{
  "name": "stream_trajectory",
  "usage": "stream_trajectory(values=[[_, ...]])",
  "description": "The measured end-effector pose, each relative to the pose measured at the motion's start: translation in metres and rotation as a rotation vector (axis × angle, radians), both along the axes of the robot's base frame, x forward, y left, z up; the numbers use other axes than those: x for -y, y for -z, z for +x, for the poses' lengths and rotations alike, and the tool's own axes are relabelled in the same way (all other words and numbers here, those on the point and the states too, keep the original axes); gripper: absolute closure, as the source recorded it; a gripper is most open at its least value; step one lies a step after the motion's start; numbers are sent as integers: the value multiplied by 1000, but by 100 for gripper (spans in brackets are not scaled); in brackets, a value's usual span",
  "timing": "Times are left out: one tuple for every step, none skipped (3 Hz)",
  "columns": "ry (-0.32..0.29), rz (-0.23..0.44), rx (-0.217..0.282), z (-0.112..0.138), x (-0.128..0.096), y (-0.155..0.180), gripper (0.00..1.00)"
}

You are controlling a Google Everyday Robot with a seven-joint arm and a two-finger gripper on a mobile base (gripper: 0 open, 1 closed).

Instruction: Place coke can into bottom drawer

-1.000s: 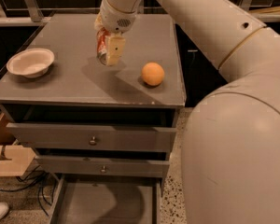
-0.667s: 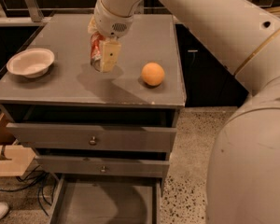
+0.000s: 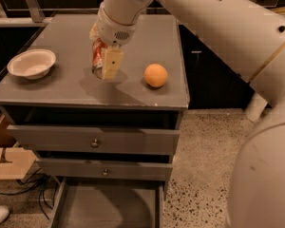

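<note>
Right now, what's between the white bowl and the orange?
The gripper, shut on the coke can, low over the grey cabinet top; the camera view shows it.

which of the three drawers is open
The bottom drawer, pulled out so its flat grey tray shows; the two knobbed drawers above show only their fronts. The tool holds the coke can over the cabinet top.
</note>
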State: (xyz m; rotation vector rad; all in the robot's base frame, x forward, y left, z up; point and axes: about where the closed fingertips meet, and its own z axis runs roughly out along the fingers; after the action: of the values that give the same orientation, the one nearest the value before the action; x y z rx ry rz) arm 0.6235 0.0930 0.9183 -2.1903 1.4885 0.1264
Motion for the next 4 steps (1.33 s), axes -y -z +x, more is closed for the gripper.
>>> stream_trajectory(values=[[20, 1, -31, -45, 1, 20, 100], [18, -17, -68, -76, 5, 30, 100], [16, -22, -73, -78, 6, 33, 100], [21, -30, -67, -91, 5, 31, 100]])
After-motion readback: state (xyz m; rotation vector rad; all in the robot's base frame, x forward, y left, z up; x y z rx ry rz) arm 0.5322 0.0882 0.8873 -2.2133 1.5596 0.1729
